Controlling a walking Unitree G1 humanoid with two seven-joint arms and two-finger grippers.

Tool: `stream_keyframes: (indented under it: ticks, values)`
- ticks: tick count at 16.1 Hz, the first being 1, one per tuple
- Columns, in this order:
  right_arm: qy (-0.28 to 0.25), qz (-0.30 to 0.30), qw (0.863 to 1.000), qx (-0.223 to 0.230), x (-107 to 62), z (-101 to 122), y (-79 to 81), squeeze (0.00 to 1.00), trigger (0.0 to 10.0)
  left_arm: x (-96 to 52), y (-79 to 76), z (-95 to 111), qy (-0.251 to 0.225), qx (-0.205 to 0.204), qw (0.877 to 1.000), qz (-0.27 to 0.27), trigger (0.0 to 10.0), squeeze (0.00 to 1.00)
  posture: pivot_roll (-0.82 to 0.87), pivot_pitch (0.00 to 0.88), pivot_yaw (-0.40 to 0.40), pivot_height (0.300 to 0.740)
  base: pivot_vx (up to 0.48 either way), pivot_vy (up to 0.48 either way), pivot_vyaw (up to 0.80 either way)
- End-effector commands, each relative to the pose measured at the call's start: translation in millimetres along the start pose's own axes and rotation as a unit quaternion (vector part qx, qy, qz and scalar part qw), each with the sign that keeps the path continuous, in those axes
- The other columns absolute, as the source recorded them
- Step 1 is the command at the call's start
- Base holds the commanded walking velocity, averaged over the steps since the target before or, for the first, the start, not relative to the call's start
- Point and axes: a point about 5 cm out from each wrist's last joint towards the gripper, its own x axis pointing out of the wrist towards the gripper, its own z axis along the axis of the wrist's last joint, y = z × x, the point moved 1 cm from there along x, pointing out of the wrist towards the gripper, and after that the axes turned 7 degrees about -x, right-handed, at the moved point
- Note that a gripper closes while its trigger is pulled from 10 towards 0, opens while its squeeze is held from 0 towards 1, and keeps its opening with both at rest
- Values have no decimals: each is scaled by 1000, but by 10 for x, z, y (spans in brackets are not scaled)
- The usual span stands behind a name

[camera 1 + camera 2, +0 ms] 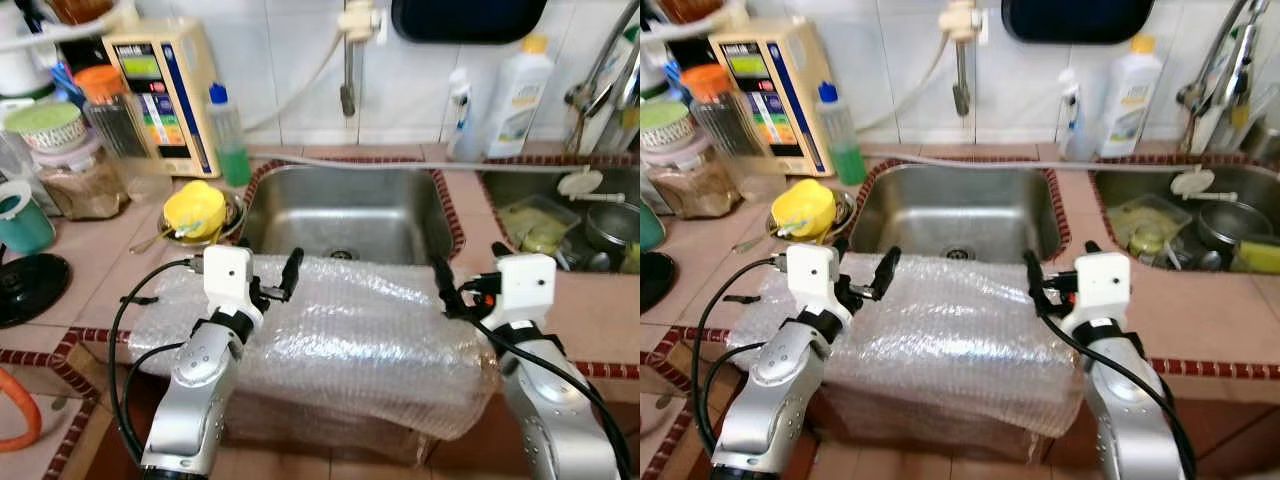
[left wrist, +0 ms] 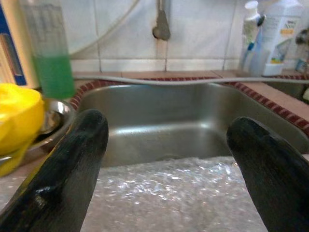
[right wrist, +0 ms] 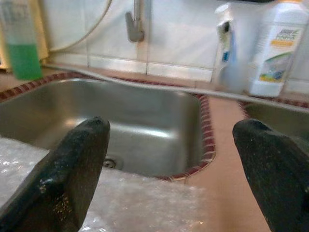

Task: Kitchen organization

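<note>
- Loose sheet of bubble wrap lies across the front edge of the worktop (image 1: 90, 270), directly under both hands and partly overhanging the near rim of the sink (image 1: 345, 215).
- Left hand (image 1: 268, 280) hovers over the sheet's left part with its two black fingers (image 2: 63, 179) spread wide, holding nothing; the wrap sits just below the fingertips in the left wrist view.
- Right hand (image 1: 462, 285) hovers over the sheet's right end, fingers (image 3: 67, 169) likewise wide apart and empty, with the sink's corner beyond them.
- Both hands only hover in a matched stance of the arms; no lift of the sheet is under way.
- To lift it well, each hand should come down at its own end so the sheet stays level; the wrap is slick and soft, so a grip on the film alone may slide or tear, and beneath it is only the worktop, with no firmer body to grip.
- Beyond the left hand sit a yellow cup (image 1: 195, 208) in a metal bowl (image 1: 228, 222) and a green bottle (image 1: 228, 135); a swing that way could knock them.
- Beyond the right hand is a second basin with dishes (image 1: 570, 225), so any lift should rise before it travels.
</note>
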Motion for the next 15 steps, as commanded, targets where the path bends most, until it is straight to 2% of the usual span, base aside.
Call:
stream_keyframes:
  ticks: [1,3,7,12,15]
  values:
    - [-13,9,1000,5,7,65,68,0,10000,-30,81,21,0,5,1000,13,10000,0,23,0,85,740,0,0,0]
    - [-14,10,1000,6,16,72,69,0,10000,-31,93,30,-4,-3,1000,17,10000,0,29,0,82,740,0,0,0]
    - [-41,16,999,7,70,199,85,0,10000,-5,116,122,-21,11,999,28,10000,0,30,0,80,740,0,0,0]
    - [-87,35,995,23,54,440,150,0,10000,-39,110,534,-88,11,996,33,10000,0,36,0,78,740,0,0,0]
    - [-90,45,995,25,8,467,185,0,10000,-100,116,477,-73,15,997,23,10000,0,40,0,78,740,0,0,0]
